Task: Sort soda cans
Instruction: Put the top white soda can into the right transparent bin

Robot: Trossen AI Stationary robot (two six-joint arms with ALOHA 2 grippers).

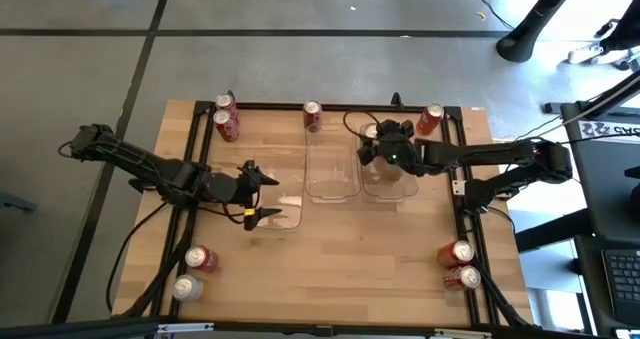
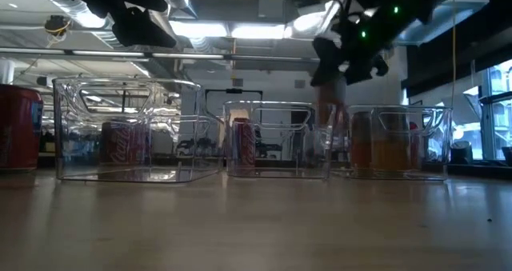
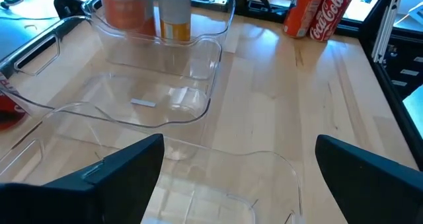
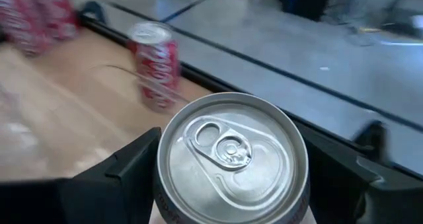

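Your right gripper pinches a silver-topped can over the right-hand clear tray; only its wrist view shows the jaws against the can's sides. Your left gripper hovers, jaws spread, above the left tray on the worktop.

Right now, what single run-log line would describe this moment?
right tool: closed on silver-topped can, over right tray | left tool: open, empty, above left tray | middle tray: empty

A lab or workshop is suggested: exposed ducting and strip lights are seen overhead, a grey concrete floor below, perhaps a desk keyboard nearby.
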